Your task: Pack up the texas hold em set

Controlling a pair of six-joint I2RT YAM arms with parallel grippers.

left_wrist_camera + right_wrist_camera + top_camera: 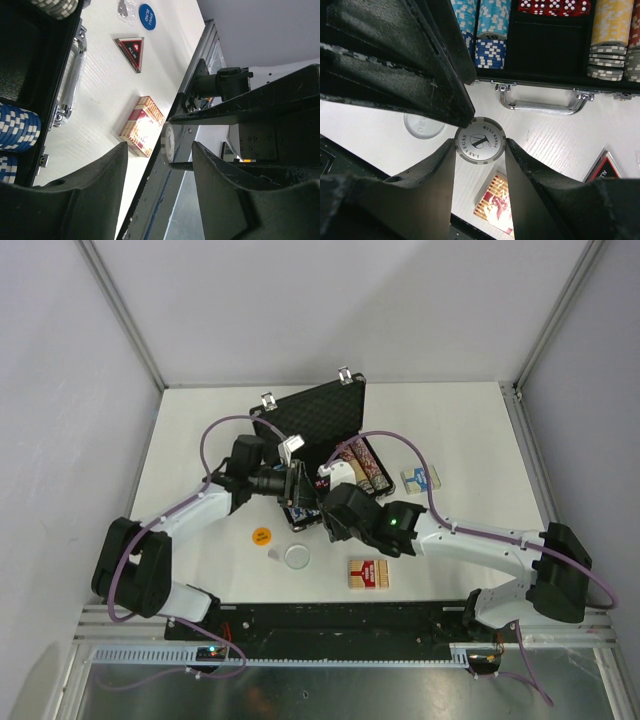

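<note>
Right pincer (480, 146) clamped on grey-white round poker chip (480, 140) over white bench (560, 140), near open black silver-trimmed briefcase (545, 55) | my left pincer (160, 147) apart around it | risk: if I release early, chip drops.

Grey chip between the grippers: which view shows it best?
Right wrist: the chip faces the camera, lettering readable, held in the right gripper. Left wrist shows only its edge. Top external does not show it.
</note>
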